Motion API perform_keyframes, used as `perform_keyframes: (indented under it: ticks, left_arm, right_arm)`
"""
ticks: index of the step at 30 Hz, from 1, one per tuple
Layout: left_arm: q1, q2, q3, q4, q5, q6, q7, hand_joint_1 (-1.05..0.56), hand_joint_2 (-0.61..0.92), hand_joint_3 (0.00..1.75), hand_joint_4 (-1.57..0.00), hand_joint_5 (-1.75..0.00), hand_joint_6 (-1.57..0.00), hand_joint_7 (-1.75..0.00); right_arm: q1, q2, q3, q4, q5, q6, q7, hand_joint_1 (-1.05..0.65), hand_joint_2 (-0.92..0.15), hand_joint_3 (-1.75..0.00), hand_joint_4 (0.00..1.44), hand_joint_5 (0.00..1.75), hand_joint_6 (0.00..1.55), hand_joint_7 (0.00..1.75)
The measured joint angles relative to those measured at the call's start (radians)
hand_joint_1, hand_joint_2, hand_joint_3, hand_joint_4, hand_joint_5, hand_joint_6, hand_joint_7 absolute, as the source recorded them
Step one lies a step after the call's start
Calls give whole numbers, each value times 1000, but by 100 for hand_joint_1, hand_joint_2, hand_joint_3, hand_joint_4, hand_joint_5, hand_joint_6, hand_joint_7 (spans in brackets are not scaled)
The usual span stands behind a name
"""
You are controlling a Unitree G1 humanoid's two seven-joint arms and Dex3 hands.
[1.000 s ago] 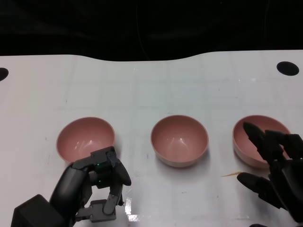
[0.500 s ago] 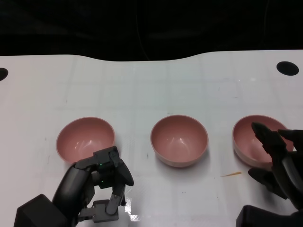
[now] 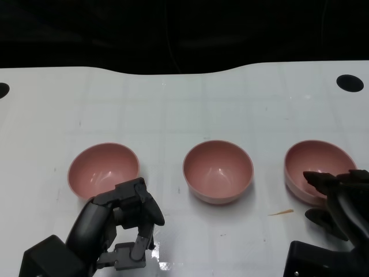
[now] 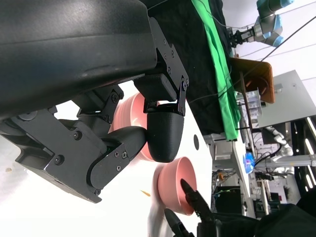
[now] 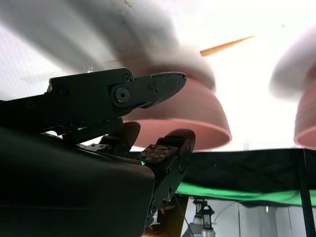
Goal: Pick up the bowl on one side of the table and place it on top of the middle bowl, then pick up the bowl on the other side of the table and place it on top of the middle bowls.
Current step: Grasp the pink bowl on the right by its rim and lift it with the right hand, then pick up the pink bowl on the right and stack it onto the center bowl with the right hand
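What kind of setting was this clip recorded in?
Most likely a robotics lab: a white table with three pink bowls set in a row, and in the left wrist view another robot arm beside cluttered equipment shelves.

At the lower left of the head view we see our left hand, fingers curled inward around nothing, forearm running off the bottom edge. Our right hand sits at the lower right edge, fingers spread apart and pointing left, holding nothing.
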Motion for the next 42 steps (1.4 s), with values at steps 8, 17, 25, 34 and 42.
perform_keyframes:
  ticks: [8,17,25,34,42]
  left_arm:
    - [-1,0,1,2,0,0,0,-20,43,128,-81,-175,-76,-143]
    - [-1,0,3,3,-4,2,0,-19,45,126,-81,-175,-76,-142]
    - [0,1,3,2,-9,10,0,-20,45,126,-82,-175,-76,-141]
    - [0,1,2,2,-8,8,0,-20,44,127,-82,-175,-77,-141]
    - [2,1,-1,-4,-6,12,0,-19,44,128,-81,-175,-77,-141]
  right_arm:
    - [-61,-8,35,84,22,-29,-4,-21,-91,-1,76,133,105,4]
    - [-127,-11,37,242,83,-186,-216,-11,-50,-103,94,174,86,149]
    - [-158,-23,37,258,81,-222,-326,-16,-46,-107,94,175,73,170]
    - [-150,-25,37,103,92,-246,-325,-17,-32,-128,94,175,75,168]
    - [-146,-19,40,-9,120,-285,-271,-13,-26,-139,94,175,83,153]
